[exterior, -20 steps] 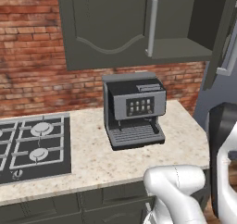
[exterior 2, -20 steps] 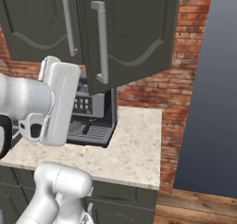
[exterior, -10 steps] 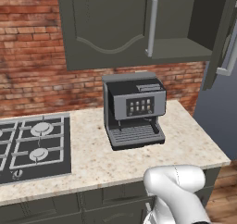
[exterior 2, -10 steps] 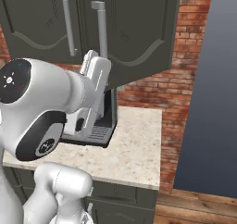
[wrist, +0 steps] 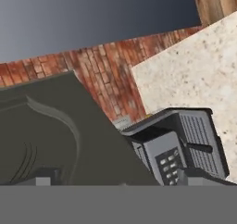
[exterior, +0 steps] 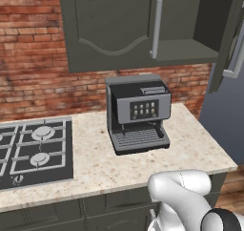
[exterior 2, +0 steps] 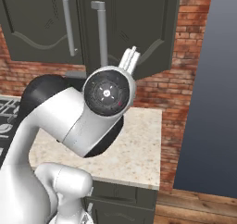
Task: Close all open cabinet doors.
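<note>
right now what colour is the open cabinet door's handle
Silver, a long vertical bar handle on the dark grey-green open cabinet door; clearest in the right base view.

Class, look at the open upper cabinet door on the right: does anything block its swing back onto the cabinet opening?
Nothing visible does. The open door hangs out at the right of the opening, whose shelf looks bare. The coffee machine stands lower, on the counter, below the door's path.
</note>
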